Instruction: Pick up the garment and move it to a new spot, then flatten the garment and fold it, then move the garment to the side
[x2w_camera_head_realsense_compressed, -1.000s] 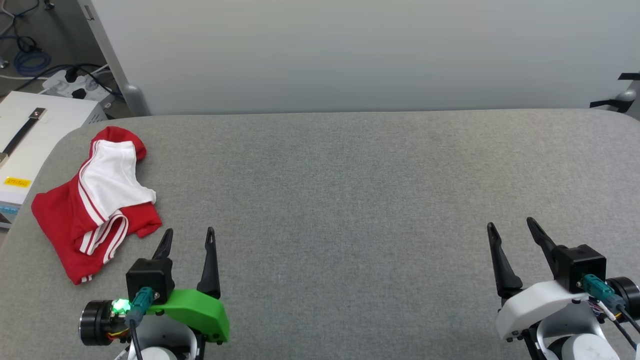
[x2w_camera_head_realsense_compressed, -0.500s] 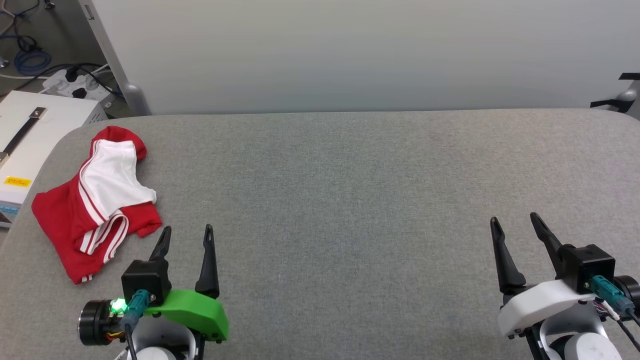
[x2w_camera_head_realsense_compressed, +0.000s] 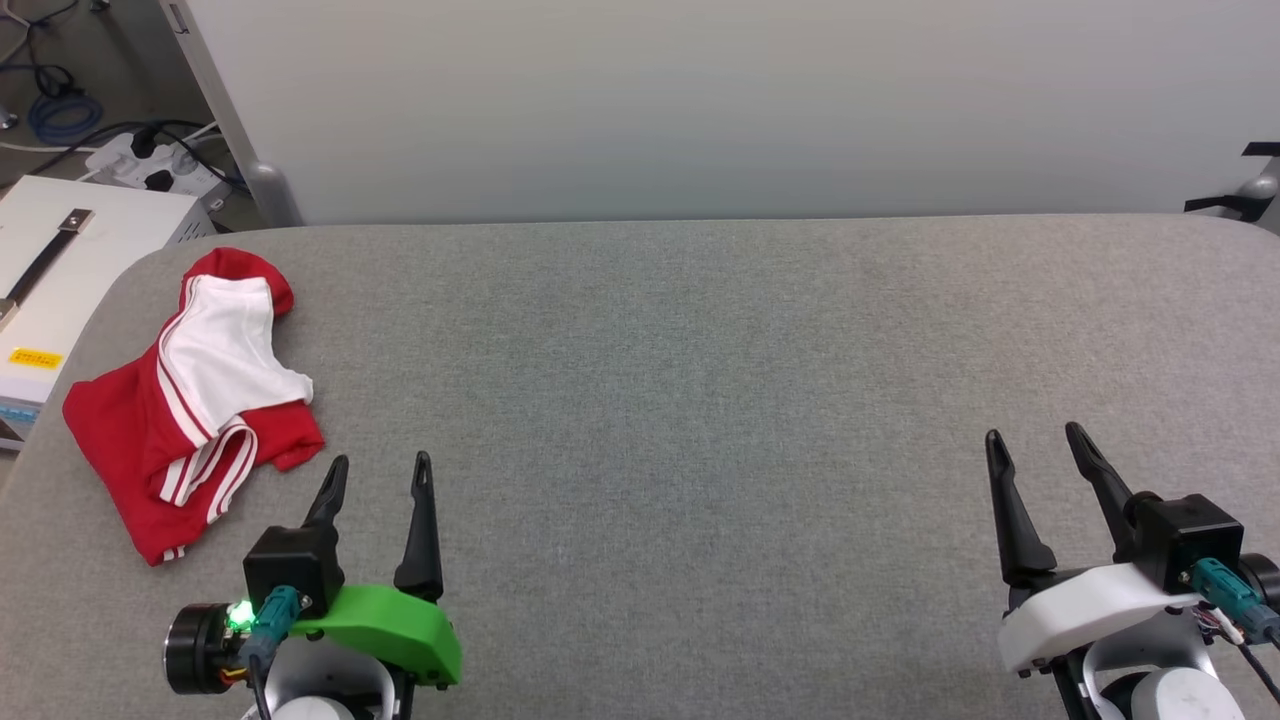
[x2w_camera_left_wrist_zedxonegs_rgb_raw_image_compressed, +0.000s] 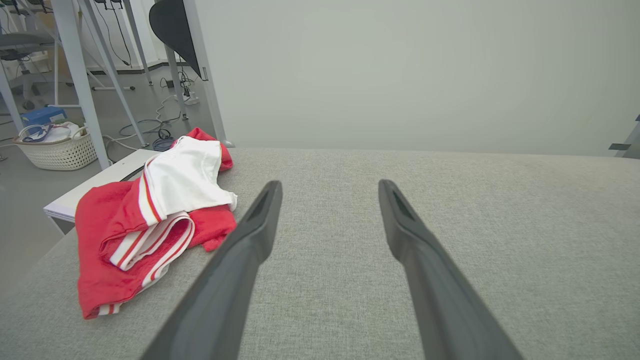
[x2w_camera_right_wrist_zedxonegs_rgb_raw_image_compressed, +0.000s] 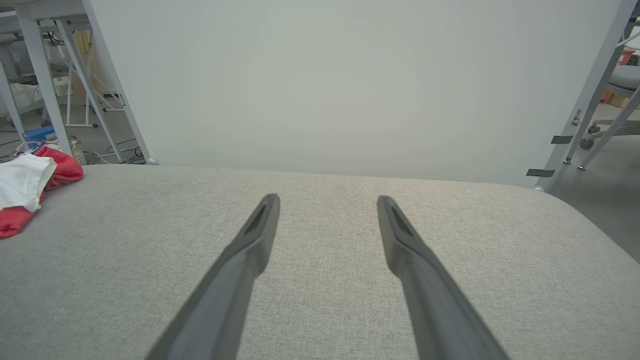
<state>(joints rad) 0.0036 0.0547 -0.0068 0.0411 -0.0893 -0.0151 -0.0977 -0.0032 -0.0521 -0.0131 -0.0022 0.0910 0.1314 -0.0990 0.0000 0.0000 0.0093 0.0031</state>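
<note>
Since the shirt (x2w_camera_head_realsense_compressed: 190, 400) lies in a crumpled heap at the far left corner of the grey table (x2w_camera_head_realsense_compressed: 700, 330), with a white sleeve bunched on top of the red cloth and nothing gripping it, the task looks to be at its very first step: the pick-up has not yet begun. The left claw (x2w_camera_head_realsense_compressed: 381, 460) sits just beside the heap, on its near right side. Its two dark fingers are spread wide and empty, pointing past the shirt rather than at it. The right claw (x2w_camera_head_realsense_compressed: 1033, 432) is well apart at the other end of the table, likewise wide open with nothing between its fingers. A white box (x2w_camera_head_realsense_compressed: 110, 250) stands off the table's left edge, close to the heap. The next move, as I judge it, falls to the left arm: swing the fingers over the heap, come down on a thick fold, and close on enough cloth to lift the whole shirt. A pinch on the loose sleeve alone could leave the rest dragging
</note>
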